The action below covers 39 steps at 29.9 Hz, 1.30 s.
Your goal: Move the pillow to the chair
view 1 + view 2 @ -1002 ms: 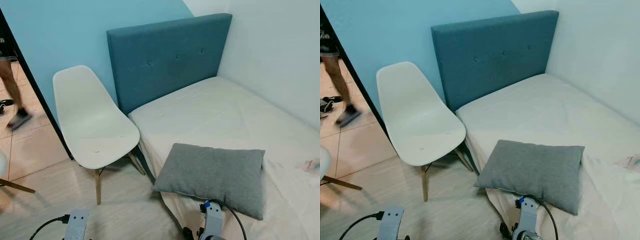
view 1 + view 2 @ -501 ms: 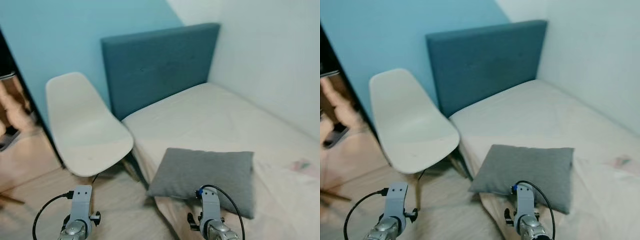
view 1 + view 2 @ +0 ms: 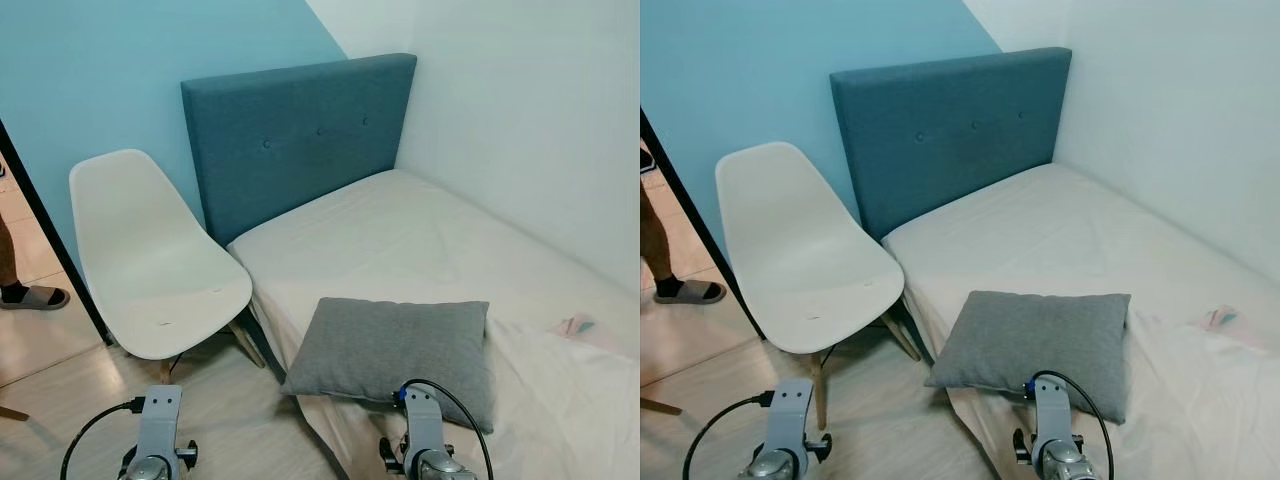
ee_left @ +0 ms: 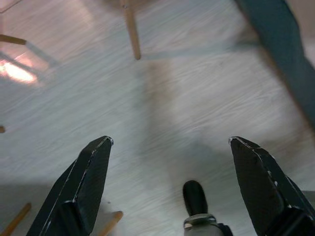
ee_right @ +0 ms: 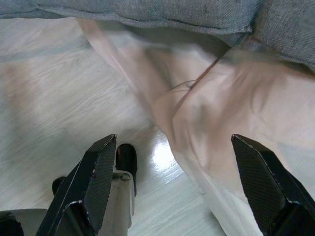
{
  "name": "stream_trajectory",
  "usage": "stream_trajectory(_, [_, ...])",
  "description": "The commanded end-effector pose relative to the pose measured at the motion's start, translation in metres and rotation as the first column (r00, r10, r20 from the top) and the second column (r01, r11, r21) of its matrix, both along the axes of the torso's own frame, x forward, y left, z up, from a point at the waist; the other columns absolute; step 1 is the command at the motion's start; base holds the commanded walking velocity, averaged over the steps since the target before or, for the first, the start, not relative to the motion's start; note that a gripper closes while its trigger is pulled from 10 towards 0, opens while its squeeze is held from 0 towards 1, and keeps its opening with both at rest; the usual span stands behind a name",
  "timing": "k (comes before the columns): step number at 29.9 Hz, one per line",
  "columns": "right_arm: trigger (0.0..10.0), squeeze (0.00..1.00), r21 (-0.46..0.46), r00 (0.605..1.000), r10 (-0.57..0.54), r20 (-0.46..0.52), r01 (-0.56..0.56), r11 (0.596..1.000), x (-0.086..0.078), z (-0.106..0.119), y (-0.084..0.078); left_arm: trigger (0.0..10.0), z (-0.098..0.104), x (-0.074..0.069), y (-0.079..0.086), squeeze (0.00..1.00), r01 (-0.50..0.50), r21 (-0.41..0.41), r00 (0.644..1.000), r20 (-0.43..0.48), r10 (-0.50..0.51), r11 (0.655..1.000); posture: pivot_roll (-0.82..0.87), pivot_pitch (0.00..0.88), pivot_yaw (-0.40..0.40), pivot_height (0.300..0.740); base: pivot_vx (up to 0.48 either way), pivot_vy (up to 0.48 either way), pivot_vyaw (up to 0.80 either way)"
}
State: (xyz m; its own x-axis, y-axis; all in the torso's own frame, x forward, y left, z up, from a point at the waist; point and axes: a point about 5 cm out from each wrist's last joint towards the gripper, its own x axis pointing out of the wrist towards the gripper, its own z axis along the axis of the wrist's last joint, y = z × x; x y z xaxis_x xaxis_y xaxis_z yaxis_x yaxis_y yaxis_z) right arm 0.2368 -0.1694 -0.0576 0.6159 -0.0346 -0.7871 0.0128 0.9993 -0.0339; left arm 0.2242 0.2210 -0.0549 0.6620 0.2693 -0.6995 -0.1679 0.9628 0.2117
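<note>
A grey pillow [image 3: 395, 346] lies flat at the near edge of the bed [image 3: 420, 240], its corner overhanging the side. A white shell chair [image 3: 150, 260] on wooden legs stands left of the bed, by the teal headboard. My left gripper [image 4: 170, 142] hangs open above the pale wood floor near a chair leg [image 4: 130, 29]. My right gripper [image 5: 172, 140] is open too, pointing at the bed's draped cream sheet [image 5: 216, 113], with the pillow's edge [image 5: 162, 12] just beyond. Both wrists, left [image 3: 157, 440] and right [image 3: 422, 445], sit low at the bottom of the eye views.
A person's leg and sandalled foot [image 3: 30, 295] stand on the tiled floor past the dark door frame at the left. A small pink and teal item [image 3: 572, 325] lies on the bed at the right. White walls enclose the bed's far corner.
The camera has shifted, so chair and bed sit further left in view. Both wrists rose into view from the bottom edge. The person beyond the doorway has moved.
</note>
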Motion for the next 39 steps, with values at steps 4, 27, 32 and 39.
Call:
stream_trajectory(4, [10.0, 0.00, 0.097, 0.995, 0.024, 0.093, -0.033, 0.995, 0.016, 0.011, 0.007, 10.0, -0.004, -0.014, 0.018, 0.00, -0.108, 0.040, 0.994, -0.021, 0.109, 0.993, -0.08, 0.000, -0.121, 0.740, 0.000, 0.000, 0.00])
stream_trajectory(27, [10.0, 0.00, 0.206, 0.934, -0.136, 0.329, 0.070, 0.976, 0.073, 0.065, -0.015, 10.0, 0.012, 0.007, 0.013, 0.00, -0.094, -0.113, 0.976, 0.187, 0.114, 0.989, -0.13, 0.000, -0.065, 0.720, 0.000, 0.000, 0.00])
stream_trajectory(32, [10.0, 0.00, 0.245, 0.896, -0.254, 0.364, 0.171, 0.954, 0.079, 0.075, -0.034, 10.0, 0.027, 0.024, 0.015, 0.00, -0.033, -0.089, 0.963, 0.263, 0.055, 0.996, -0.14, 0.000, -0.052, 0.700, 0.000, 0.000, 0.00])
stream_trajectory(39, [10.0, 0.00, 0.296, 0.848, -0.320, 0.423, 0.204, 0.933, 0.093, 0.096, -0.046, 10.0, 0.038, 0.038, 0.012, 0.00, 0.007, -0.091, 0.945, 0.327, 0.023, 0.996, -0.15, 0.000, -0.048, 0.675, 0.000, 0.000, 0.00])
